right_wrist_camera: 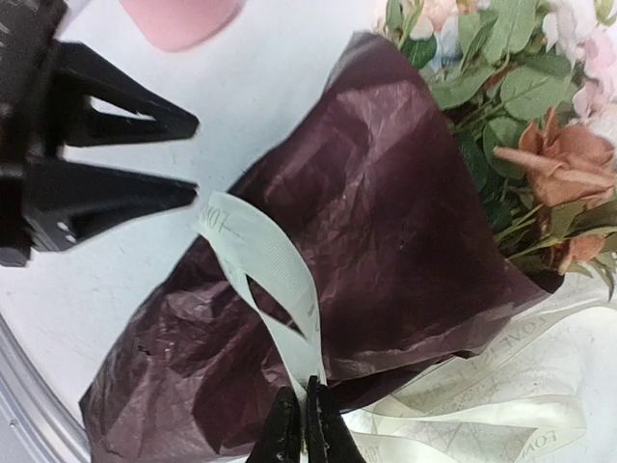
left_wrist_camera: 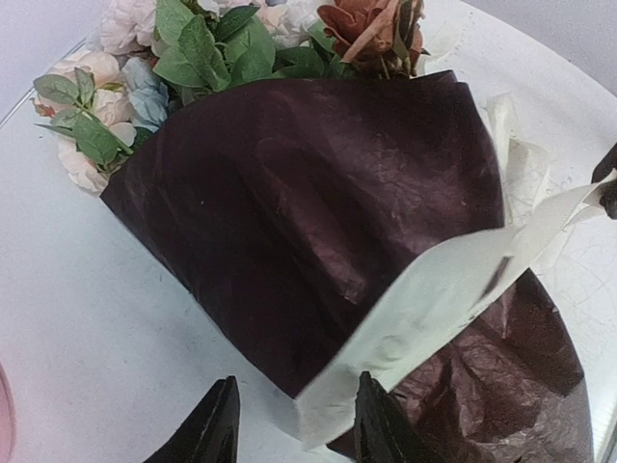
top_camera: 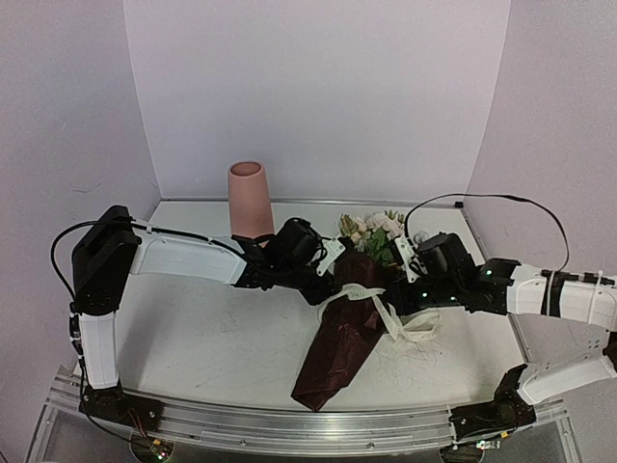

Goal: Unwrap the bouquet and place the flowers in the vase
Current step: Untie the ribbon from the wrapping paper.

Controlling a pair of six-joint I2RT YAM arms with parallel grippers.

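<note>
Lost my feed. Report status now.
Right gripper shut on ribbon. Left gripper open at ribbon's loose end. Bouquet lying down, still wrapped. Vase upright, left arm crossing in front.

3 plain lilac panels, the left wall (top_camera: pixel 58 116), far wall (top_camera: pixel 318 96) and right wall (top_camera: pixel 569 116), enclose a scuffed white tabletop (top_camera: pixel 212 333) with an aluminium rail (top_camera: pixel 289 424) along its near edge.

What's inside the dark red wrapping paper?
Flower heads and green leaves poke out of the wrapping paper's open end. The stems farther in are hidden by the paper. A cream ribbon lies across it.
</note>
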